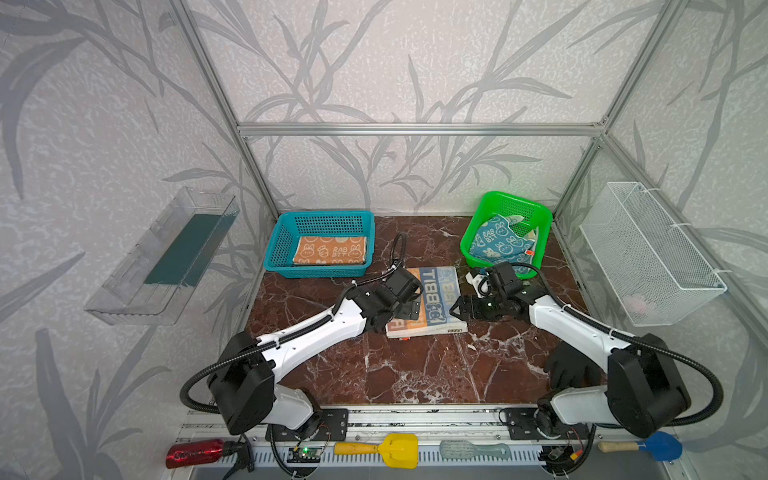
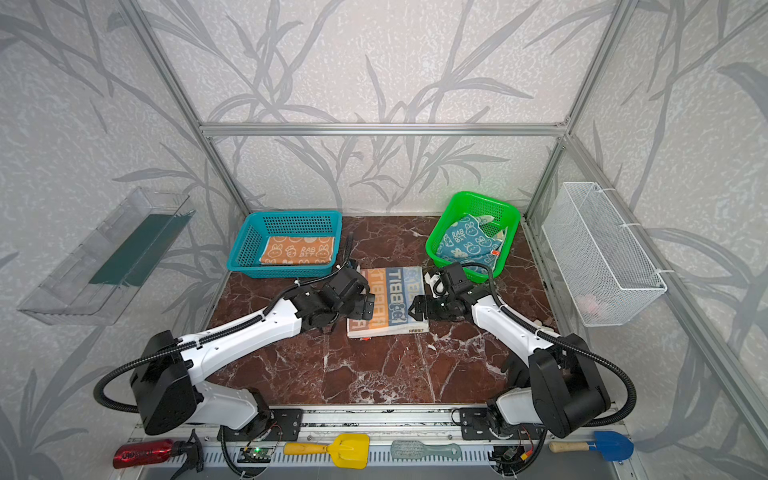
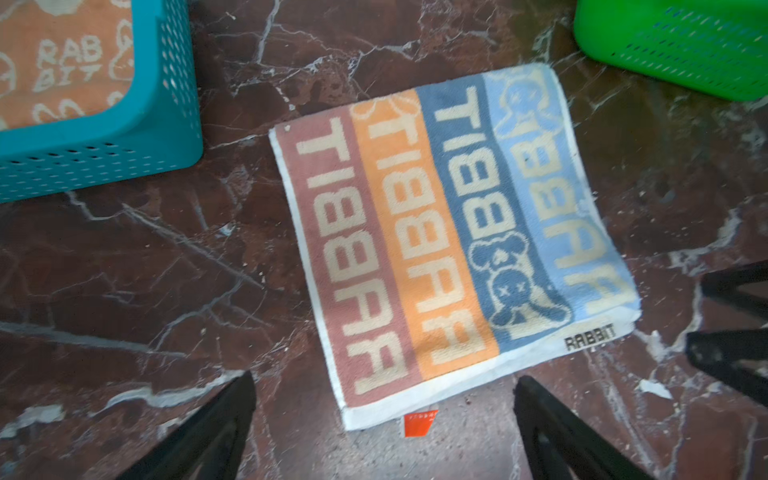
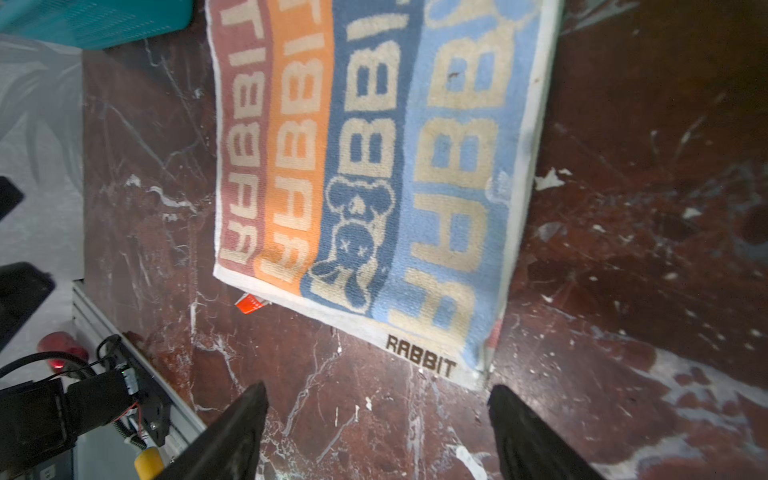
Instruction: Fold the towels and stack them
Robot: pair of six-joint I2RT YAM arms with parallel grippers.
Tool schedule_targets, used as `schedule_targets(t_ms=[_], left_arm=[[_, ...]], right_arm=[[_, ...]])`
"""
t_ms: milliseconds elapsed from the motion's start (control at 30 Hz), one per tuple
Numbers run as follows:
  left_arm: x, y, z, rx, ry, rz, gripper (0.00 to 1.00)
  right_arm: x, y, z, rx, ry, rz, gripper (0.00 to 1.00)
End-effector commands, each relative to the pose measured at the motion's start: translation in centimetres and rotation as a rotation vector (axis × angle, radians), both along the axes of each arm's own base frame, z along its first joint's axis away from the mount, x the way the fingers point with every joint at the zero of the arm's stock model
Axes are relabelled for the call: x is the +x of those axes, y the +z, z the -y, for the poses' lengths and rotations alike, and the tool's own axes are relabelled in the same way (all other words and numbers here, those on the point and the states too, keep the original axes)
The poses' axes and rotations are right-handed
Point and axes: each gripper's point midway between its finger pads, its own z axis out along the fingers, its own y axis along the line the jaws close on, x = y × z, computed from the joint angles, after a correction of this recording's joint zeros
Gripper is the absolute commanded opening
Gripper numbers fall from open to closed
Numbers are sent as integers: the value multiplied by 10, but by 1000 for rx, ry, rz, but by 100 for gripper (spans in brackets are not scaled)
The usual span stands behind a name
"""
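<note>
**Folded striped towel lies between two open grippers**

In both top views we see the striped towel (image 1: pixel 434 303), folded into a flat block, on the marble table (image 1: pixel 415 374) at the centre of the frame. Its stripes run from the top of the frame toward the bottom. The left gripper (image 1: pixel 411 311) is over its left edge and the right gripper (image 1: pixel 455 309) is at its right edge. Both have their jaws spread wide and hold nothing. The wrist views agree, with the towel just beyond the black fingertips.

The orange towel (image 1: pixel 330 249) lies folded in the teal basket (image 1: pixel 277 245), upper left of centre. The blue towel (image 1: pixel 498 245) sits crumpled in the green basket (image 1: pixel 517 201), upper right. We judge that the striped towel goes on top of the orange one, and the left arm is nearer to that basket.
</note>
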Motion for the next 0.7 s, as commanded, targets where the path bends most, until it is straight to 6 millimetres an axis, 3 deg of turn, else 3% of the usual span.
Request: schedule_targets(t_ms=[0,200,333,433,667], left_arm=[[18,-4,13,-115,85,10,99],[25,-48,8,-217,188,-97,99],[22,-71,-5,-232,226,-155,99],[19,-87,-4,-261,217,-199,99],[18,-104,4,-277,210,-244,99]], right_arm=[[1,3,-20,149,-1,-34,90],[6,-10,-34,231,-1,-72,95],[2,-27,-29,205,-6,-103,96],[-2,-36,-24,190,-12,-121,97],[-14,-43,-13,153,-8,-136,100]])
